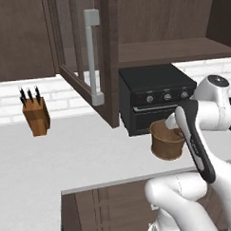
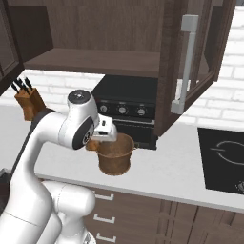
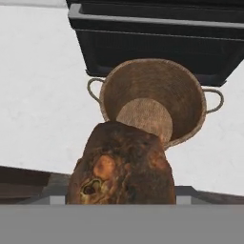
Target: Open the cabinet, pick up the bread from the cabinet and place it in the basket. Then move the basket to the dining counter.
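The cabinet (image 1: 94,66) above and beyond the hand stands with a glass door swung wide open, so that first step looks done, and its shelf appears bare. The white counter (image 1: 66,148) lies below the hand, with the black oven (image 1: 154,96) just past it and the knife block (image 1: 35,113) well off to its left. The basket (image 3: 152,102) sits on the counter in front of the oven, directly under and slightly ahead of the hand (image 2: 106,136), its woven bottom bare, so the placing is judged not yet finished. The bread (image 3: 121,164) is up close against the hand, between the fingers, which grip it with the jaws set wide around the loaf; it hangs over the basket's near rim, not yet inside. What remains, as far as can be judged: lower or release the bread into the basket, then take hold of the basket and carry it to the dining counter.
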Controlling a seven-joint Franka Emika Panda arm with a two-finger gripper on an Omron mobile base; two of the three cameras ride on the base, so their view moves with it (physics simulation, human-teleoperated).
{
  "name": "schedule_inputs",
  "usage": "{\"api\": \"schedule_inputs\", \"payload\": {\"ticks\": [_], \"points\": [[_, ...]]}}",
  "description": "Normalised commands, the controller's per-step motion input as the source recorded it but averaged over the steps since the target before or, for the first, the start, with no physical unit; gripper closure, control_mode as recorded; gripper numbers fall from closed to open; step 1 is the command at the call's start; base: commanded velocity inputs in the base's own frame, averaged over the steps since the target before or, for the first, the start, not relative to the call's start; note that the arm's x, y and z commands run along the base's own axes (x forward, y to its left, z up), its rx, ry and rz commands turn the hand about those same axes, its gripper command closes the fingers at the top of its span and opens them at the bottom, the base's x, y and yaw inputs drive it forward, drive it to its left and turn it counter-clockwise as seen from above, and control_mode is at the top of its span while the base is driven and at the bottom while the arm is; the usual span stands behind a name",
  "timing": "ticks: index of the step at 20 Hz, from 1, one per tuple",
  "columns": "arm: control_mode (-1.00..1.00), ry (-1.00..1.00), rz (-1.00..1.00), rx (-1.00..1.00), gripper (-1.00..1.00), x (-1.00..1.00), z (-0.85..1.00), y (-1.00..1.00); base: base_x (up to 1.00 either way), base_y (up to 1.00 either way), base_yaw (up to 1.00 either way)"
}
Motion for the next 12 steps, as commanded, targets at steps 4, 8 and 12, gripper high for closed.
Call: {"api": "schedule_inputs", "payload": {"ticks": [4, 8, 12], "points": [[-1.0, 0.09, 0.0, 0.0, 1.0, 0.57, -0.43, -0.02, 0.0, 0.0, 0.0], [-1.0, 0.08, 0.0, 0.0, 1.0, 0.59, -0.44, -0.09, 0.0, 0.0, 0.0], [-1.0, 0.09, 0.0, 0.0, 1.0, 0.55, -0.41, -0.21, 0.0, 0.0, 0.0]]}}
